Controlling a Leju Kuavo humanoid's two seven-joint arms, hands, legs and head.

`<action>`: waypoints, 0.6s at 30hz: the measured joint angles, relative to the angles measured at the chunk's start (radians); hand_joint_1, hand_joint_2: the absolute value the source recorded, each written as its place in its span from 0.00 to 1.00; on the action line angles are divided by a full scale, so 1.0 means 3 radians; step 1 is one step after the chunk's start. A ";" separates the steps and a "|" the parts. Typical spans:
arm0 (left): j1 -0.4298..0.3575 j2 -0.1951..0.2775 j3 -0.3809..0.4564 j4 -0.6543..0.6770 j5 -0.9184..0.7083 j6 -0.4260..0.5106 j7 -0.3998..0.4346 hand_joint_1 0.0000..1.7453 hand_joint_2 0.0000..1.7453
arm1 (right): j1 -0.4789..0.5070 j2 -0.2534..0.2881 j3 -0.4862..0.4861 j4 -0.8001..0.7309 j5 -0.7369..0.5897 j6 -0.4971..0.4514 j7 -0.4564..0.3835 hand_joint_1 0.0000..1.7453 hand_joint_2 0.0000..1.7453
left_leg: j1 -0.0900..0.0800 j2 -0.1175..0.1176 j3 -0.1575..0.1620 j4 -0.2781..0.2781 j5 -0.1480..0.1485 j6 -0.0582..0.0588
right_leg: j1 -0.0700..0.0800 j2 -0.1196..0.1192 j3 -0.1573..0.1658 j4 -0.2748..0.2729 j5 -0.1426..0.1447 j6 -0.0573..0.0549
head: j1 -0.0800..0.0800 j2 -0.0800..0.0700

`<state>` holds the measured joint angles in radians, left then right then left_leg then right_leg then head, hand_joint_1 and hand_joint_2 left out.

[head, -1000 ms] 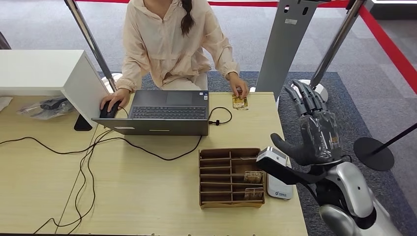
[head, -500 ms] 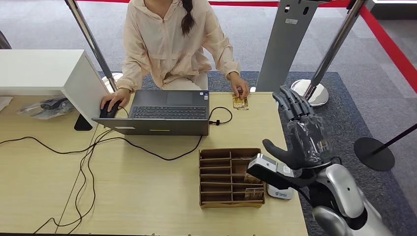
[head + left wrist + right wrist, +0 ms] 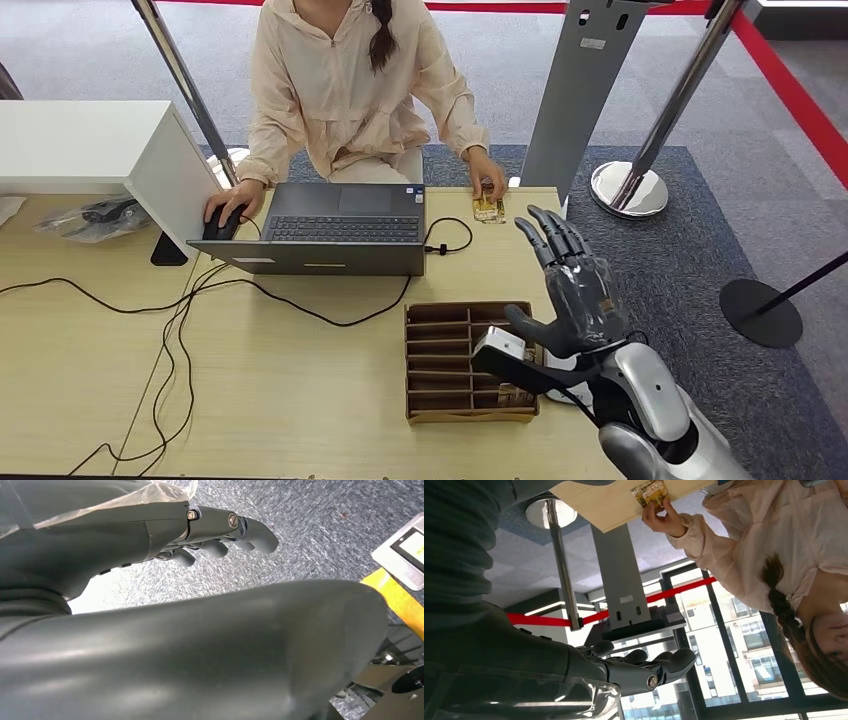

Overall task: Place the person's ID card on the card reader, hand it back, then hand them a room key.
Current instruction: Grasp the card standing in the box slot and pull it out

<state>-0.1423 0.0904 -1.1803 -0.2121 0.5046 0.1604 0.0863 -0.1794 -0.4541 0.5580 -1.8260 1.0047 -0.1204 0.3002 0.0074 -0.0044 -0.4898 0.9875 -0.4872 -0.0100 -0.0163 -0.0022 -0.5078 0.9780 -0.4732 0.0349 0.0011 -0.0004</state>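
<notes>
Matt pale wood table [image 3: 300,400] (cardboard organiser [image 3: 440,350]), rough carpet [image 3: 690,250].

No legible text, label or number on anything in view except the card the woman holds.

Light wooden table [image 3: 300,400], laptop [image 3: 335,228], cardboard organizer [image 3: 450,362], ID card [image 3: 488,207], cables [image 3: 170,320]

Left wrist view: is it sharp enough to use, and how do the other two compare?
Left wrist view: the left hand is close and soft, carpet sharper. Right wrist view: upside down, bright windows behind, ID card legible. Head view: even light, sharp, right hand crisp.
</notes>
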 joint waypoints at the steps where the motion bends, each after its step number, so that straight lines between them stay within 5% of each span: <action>1: 0.0000 0.0000 0.0000 0.0000 -0.0004 0.0000 -0.0001 0.00 0.00 | 0.0000 0.0009 0.0011 0.0019 0.0003 -0.0003 0.0000 0.00 1.00 | 0.0000 0.0000 0.0000 0.0000 0.0000 0.0000 | 0.0000 0.0000 0.0000 0.0000 0.0000 0.0000 | 0.0000 0.0000; 18: 0.0000 -0.0001 0.0000 0.0000 -0.0028 0.0002 -0.0011 0.00 0.00 | -0.0005 0.0124 0.0156 0.0230 0.0012 -0.0122 -0.0032 0.00 1.00 | 0.0000 0.0000 0.0001 0.0000 0.0000 0.0000 | 0.0000 0.0000 0.0000 0.0000 0.0000 0.0000 | 0.0000 0.0000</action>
<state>-0.1422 0.0900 -1.1803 -0.2121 0.4962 0.1610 0.0832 -0.1809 -0.4170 0.6048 -1.7568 1.0082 -0.1569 0.2907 0.0074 -0.0043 -0.4896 0.9875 -0.4872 -0.0100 -0.0163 -0.0022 -0.5078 0.9780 -0.4731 0.0349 0.0012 -0.0004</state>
